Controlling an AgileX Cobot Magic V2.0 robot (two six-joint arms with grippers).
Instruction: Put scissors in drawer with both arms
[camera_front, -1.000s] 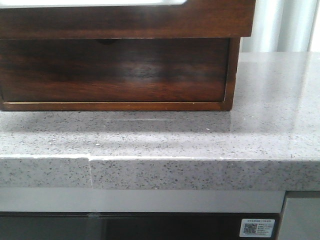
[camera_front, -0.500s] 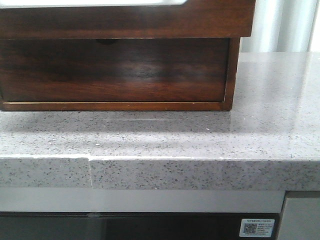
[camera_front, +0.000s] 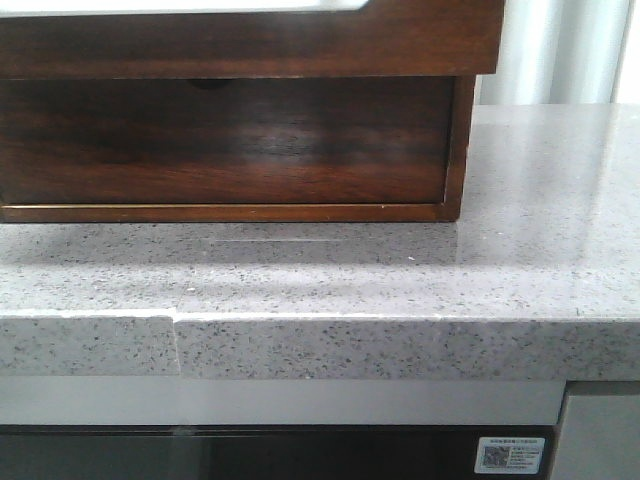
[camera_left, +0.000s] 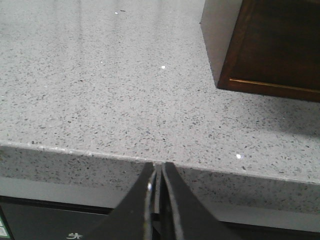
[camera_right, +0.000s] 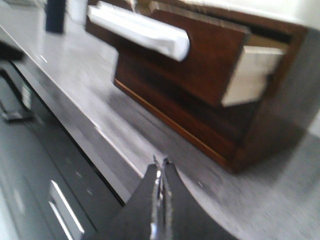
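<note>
While drawer (camera_right: 200, 60) stands pulled out (blurred), left gripper (camera_left: 156, 172), right gripper (camera_right: 160, 167) pinched closed, empty.

Both your grippers are pinched closed, holding nothing.
Your left gripper (camera_left: 159, 172) has its black fingers pressed together; your right gripper (camera_right: 160, 167) looks the same, slightly blurred.

The pulled-out dark-brown glossy wooden drawer (camera_front: 250, 35) is cropped by the front view's top edge, its inside unseen. The right wrist view is motion-blurred throughout.
</note>
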